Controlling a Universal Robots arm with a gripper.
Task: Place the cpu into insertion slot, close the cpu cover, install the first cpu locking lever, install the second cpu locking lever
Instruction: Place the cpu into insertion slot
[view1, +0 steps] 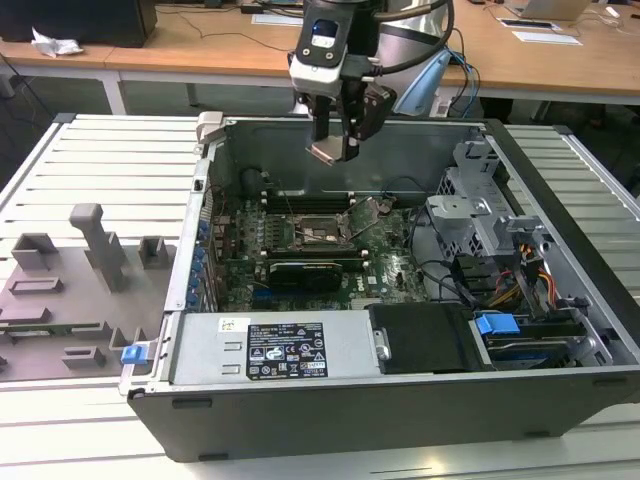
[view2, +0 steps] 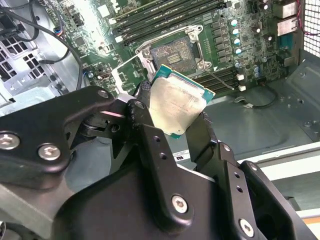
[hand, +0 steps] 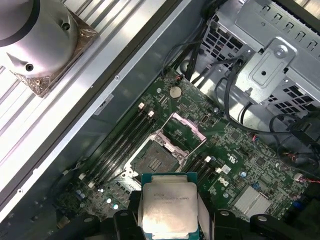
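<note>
Silvery metal shows between the black fingers (view2: 200, 137). The gripper (view2: 175, 114) pinches the cpu (view2: 177, 105) by two opposite edges, its jaws closed only to the chip's width and holding nothing else.

In the exterior view the gripper (view1: 335, 148) hangs in the upper middle of the frame. The wrist points straight down into the open case (view1: 300, 420), and the chip is well above the board (view1: 390, 265). The chip looks tilted rather than flat to the board, though I cannot be sure.

The slot (view1: 322, 232) lies below it, near the frame's centre, and looks bare. The cover (view1: 368, 212) stands swung up on the exterior view's right side of the slot, so the recess is free. In the first wrist view the chip sits close to the slot (hand: 155, 162) but not squarely over it.

Placing it well probably means:
- centring the chip over the recess
- squaring its edges to the metal rim
- bringing it level
- lowering it straight, with no sliding or pressing, since the contacts likely bend easily
- keeping the raised cover clear of the fingers
</note>
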